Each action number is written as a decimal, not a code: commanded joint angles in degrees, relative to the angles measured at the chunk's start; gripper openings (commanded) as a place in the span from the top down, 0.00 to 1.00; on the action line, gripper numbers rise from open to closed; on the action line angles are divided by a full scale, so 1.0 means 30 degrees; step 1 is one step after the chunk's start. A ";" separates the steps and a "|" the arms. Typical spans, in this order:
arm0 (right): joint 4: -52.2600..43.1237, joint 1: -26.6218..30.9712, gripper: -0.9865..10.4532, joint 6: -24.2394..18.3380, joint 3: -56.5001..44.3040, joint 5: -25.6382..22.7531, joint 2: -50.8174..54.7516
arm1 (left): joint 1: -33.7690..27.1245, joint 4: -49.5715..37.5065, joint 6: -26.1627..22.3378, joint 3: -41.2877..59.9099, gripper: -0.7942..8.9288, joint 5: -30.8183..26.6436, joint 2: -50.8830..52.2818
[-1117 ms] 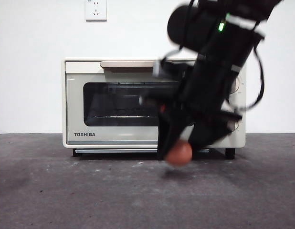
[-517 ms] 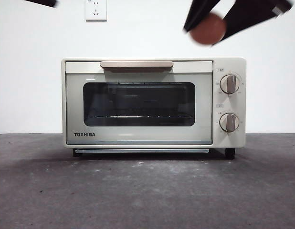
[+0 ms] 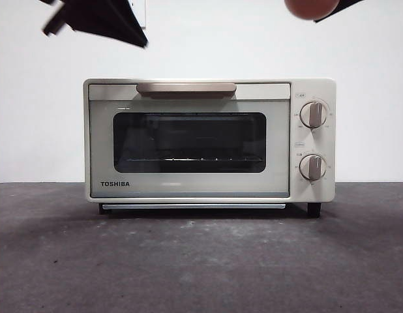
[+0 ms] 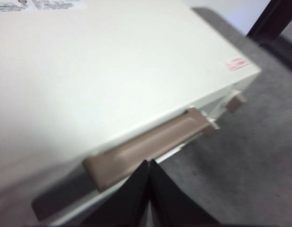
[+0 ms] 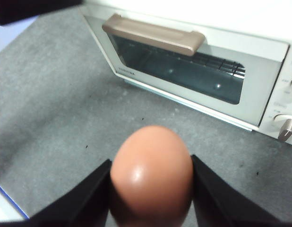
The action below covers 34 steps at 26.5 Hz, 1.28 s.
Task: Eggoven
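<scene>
Bench [image 3: 201,267] before the oven [image 3: 188,189] lies bare, open for approach; shut door [image 3: 188,143] blocks the cavity; handle [image 3: 186,88] unobstructed.

White wall socket [image 3: 139,13], grey table [image 3: 201,261]

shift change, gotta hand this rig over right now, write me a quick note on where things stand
Right gripper: shut on the egg, held high above the table in front of the toaster oven, toward its knob side.
Left gripper: jaws together, holding nothing, hovering above the oven's top near the beige handle.
Done: egg is off the table and in the grip.
Left: oven door is closed; it likely needs pulling open by the handle, then the egg goes inside.
</scene>
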<state>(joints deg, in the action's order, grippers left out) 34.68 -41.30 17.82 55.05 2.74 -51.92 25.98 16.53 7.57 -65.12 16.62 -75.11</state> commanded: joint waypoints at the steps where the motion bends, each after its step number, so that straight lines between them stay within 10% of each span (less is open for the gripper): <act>1: 0.0036 -0.0182 0.91 -0.0240 0.0313 -0.0087 0.0138 | 0.0415 -0.0517 -0.1122 -0.0947 0.91 -0.0466 -0.1260; 34: 0.0146 -0.0146 0.91 -0.0721 0.0313 -0.0583 0.0510 | 0.5391 0.3694 -0.2368 -0.1843 0.91 -0.1406 -0.4809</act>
<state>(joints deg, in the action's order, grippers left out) 35.77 -41.30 16.34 55.05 1.28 -50.26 41.76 27.66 0.95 -70.39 13.37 -87.88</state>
